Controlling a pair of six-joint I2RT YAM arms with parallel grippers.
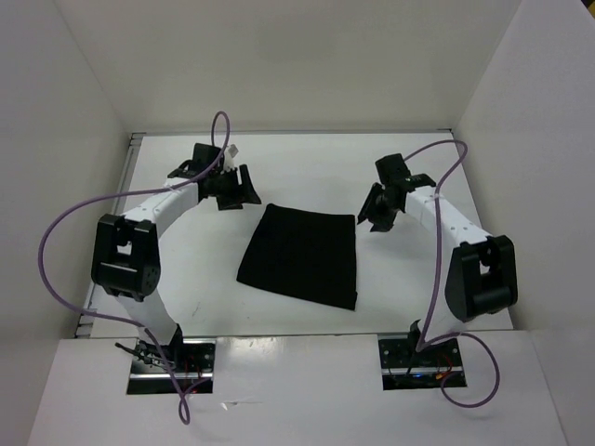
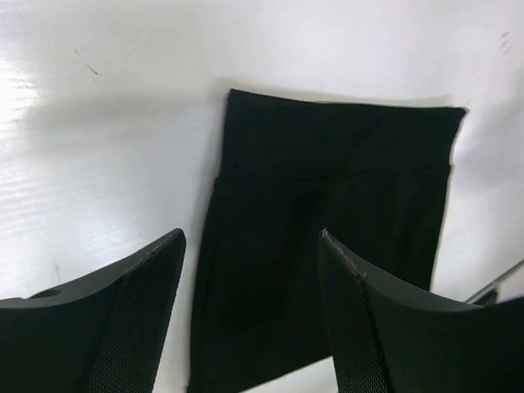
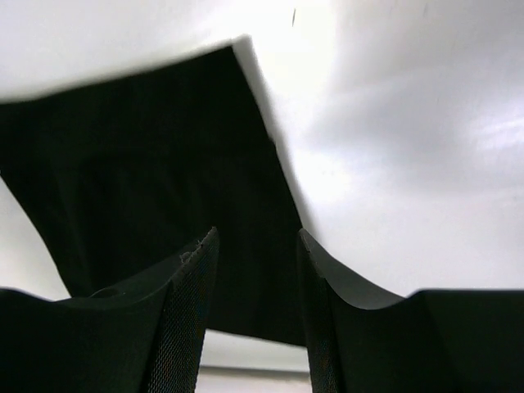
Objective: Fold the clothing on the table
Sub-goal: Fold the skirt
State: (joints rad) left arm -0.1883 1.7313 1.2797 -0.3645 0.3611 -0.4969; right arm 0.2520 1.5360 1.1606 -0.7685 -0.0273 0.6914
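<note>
The clothing is a black garment lying flat as a folded, roughly square piece in the middle of the white table. My left gripper hovers just off its far left corner, open with nothing between the fingers. My right gripper hangs just off the far right corner, also open and empty. In the left wrist view the clothing lies beyond and below the gripper. In the right wrist view the clothing fills the left half, behind the gripper.
White walls close the table in on the left, back and right. Purple cables loop beside each arm. The arm bases stand at the near edge.
</note>
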